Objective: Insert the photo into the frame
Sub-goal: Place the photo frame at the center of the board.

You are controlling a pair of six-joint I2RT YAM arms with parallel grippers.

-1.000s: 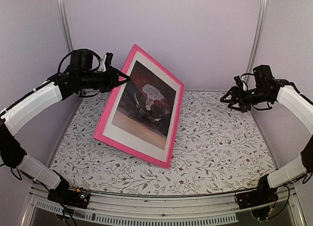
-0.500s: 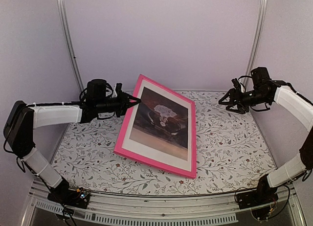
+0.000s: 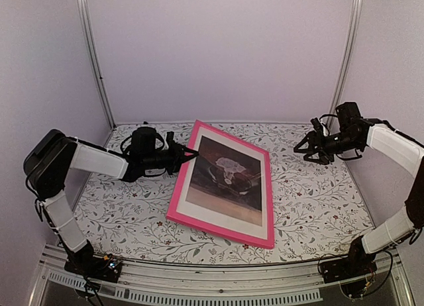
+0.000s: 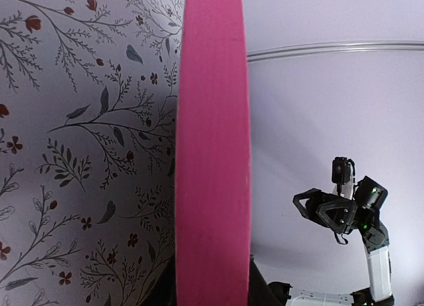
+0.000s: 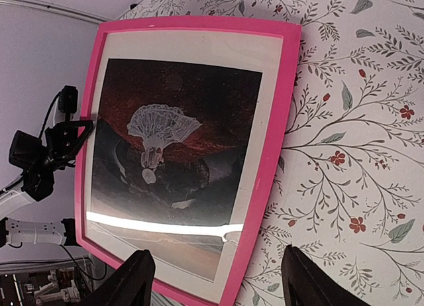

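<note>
The pink frame (image 3: 218, 230) is held at a slant over the floral table, with the dark photo (image 3: 225, 177) inside it behind a white mat (image 3: 218, 211). My left gripper (image 3: 187, 154) is shut on the frame's far left edge, low over the table. In the left wrist view the pink edge (image 4: 212, 153) runs up from between the jaws (image 4: 212, 294). My right gripper (image 3: 306, 147) is open and empty, in the air to the right of the frame. The right wrist view shows the frame (image 5: 288, 87), the photo (image 5: 165, 140) and my open gripper (image 5: 218, 283).
The floral table cover (image 3: 311, 200) fills the floor of a booth with pale walls. Metal posts (image 3: 96, 61) stand at the back corners. A metal rail (image 3: 218, 276) runs along the near edge.
My left gripper has swung the frame down from a steep tilt to a gentler slant and moved lower and to the right. The right gripper has sunk slightly.
</note>
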